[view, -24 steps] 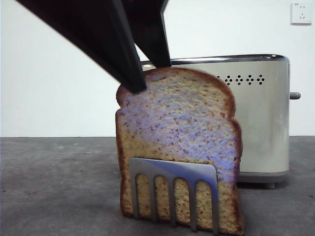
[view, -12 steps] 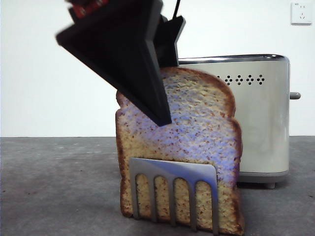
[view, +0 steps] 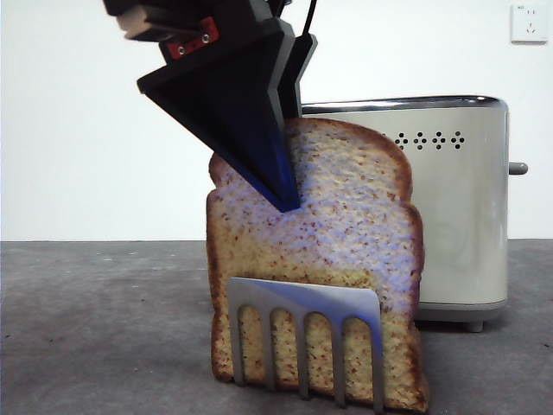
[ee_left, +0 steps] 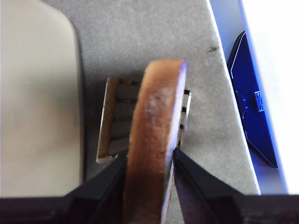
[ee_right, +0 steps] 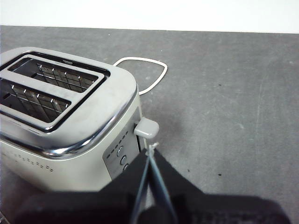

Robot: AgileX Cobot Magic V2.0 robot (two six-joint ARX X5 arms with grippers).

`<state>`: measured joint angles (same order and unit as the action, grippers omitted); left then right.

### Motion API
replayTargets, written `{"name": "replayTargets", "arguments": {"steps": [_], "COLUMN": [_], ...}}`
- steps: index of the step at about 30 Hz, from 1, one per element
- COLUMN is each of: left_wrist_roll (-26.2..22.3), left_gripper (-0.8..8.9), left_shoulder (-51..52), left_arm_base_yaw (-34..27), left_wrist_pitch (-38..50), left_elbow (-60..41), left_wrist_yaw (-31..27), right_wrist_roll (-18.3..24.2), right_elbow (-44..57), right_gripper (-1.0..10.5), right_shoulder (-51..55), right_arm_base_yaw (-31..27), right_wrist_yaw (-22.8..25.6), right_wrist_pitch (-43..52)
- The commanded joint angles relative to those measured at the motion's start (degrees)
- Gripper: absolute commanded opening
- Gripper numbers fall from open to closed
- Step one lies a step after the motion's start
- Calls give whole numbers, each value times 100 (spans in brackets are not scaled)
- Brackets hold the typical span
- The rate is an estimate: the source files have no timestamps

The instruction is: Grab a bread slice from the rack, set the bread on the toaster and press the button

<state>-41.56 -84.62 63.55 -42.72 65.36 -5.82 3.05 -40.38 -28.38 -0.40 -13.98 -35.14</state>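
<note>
Front: left claw (view: 285,186) closing on bread (view: 333,259) top, bread's foot in rack (view: 304,333), toaster (view: 454,207) just behind.
L wrist: jaws closing on crust both sides w/ rack (ee_left: 114,123) beyond. Risk: slice snags plates, tears if lift tilts.
R wrist: right claw (ee_right: 150,154) jaws together, just by button (ee_right: 146,128).

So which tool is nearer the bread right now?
Left. The left tool is closing on the bread in the rack; the right tool sits by the toaster's button.

Left gripper (ee_left: 149,161) fingers (ee_left: 110,179) still closing; right gripper (ee_right: 150,156) fingers pressed together.
</note>
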Motion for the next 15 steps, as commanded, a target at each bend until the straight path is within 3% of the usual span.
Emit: {"name": "replayTargets", "arguments": {"steps": [1, 4, 9, 15], "left_wrist_roll": [-68, -68, -70, -72], "left_gripper": [148, 145, -11, -9], "left_shoulder": [-24, -24, -22, 0], "left_arm_base_yaw": [13, 15, 15, 13], "left_wrist_pitch": [35, 35, 37, 33], "left_elbow": [-2, -2, -2, 42], "left_wrist_yaw": [-22, -17, -20, -17], "right_wrist_roll": [44, 44, 44, 44], "right_elbow": [-26, -28, -26, -26], "right_gripper": [-7, -7, -7, -7], "right_shoulder": [-2, -2, -2, -2], "right_arm_base_yaw": [0, 0, 0, 0], "right_wrist_yaw": [-20, -20, -20, -17], "right_wrist_pitch": [11, 2, -42, -83]}}
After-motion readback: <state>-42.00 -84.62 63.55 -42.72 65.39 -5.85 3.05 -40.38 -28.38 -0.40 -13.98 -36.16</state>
